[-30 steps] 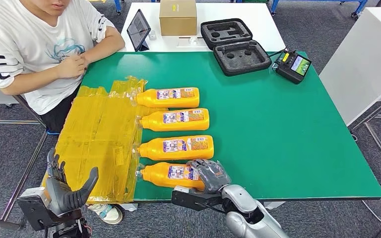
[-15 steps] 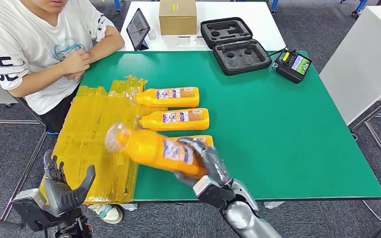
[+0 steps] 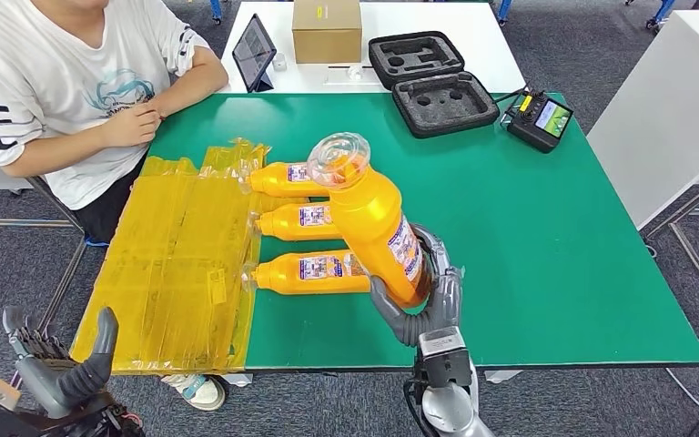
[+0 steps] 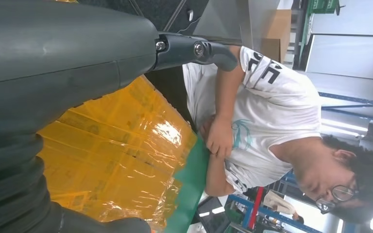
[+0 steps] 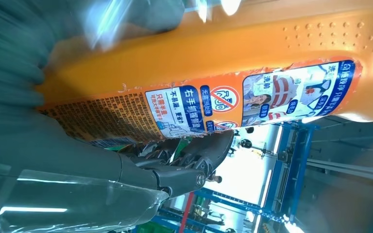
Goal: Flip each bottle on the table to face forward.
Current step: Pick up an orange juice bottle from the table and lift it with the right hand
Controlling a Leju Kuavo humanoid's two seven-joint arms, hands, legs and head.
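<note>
My right hand [image 3: 416, 305] grips an orange bottle [image 3: 371, 223] by its lower body and holds it up off the green table [image 3: 528, 237], clear cap toward the camera. In the right wrist view the bottle [image 5: 252, 73] shows its printed label, with my fingers [image 5: 194, 155] wrapped round it. Three more orange bottles lie on their sides in a column: far [image 3: 284, 178], middle [image 3: 293, 221] and near [image 3: 305, 272], caps pointing left. My left hand [image 3: 59, 369] hangs below the table's near left corner, fingers apart and holding nothing; the thumb [image 4: 194, 48] reaches out in the left wrist view.
Yellow plastic wrap [image 3: 177, 264] covers the table's left part. A person [image 3: 64, 82] sits at the far left corner, arms resting on the edge. A black foam case [image 3: 432, 86], a controller [image 3: 537, 118], a tablet [image 3: 255, 53] and a cardboard box [image 3: 326, 29] stand at the back.
My right hand has lifted the nearest bottle off the table and swung it from lying sideways to nearly upright, cap up. My left hand has sunk lower.
</note>
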